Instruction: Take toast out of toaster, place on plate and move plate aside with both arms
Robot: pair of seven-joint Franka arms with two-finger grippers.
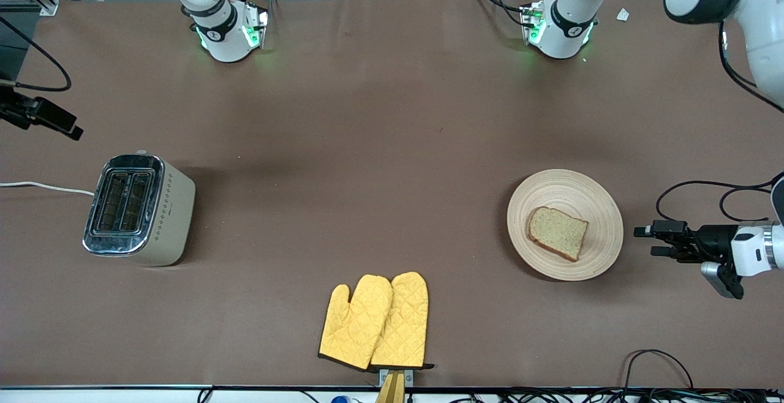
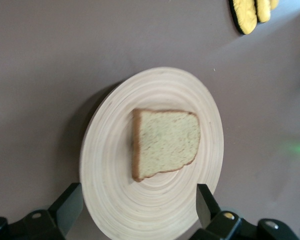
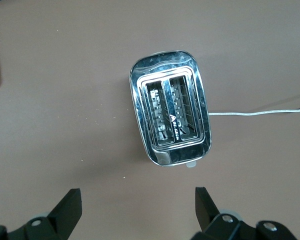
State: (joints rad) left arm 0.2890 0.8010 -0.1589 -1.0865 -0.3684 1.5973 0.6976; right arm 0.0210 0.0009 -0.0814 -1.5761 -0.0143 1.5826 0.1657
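Observation:
The toast [image 1: 557, 232] lies flat on the round wooden plate [image 1: 579, 192] toward the left arm's end of the table. My left gripper [image 1: 647, 241] is open and empty, raised beside the plate's rim at that end, apart from it. In the left wrist view the toast [image 2: 165, 143] sits mid-plate [image 2: 110, 165], and the left gripper [image 2: 138, 204] has its jaws spread wide on either side of the plate's near rim. My right gripper [image 1: 67, 127] is up over the table beside the toaster. It is open and empty in the right wrist view [image 3: 136, 200].
A beige and chrome toaster [image 1: 139, 210] with two empty slots stands toward the right arm's end, also in the right wrist view [image 3: 170, 121]. Its white cord [image 1: 46, 187] runs off the table. A pair of yellow oven mitts [image 1: 375, 322] hangs at the table edge nearest the front camera.

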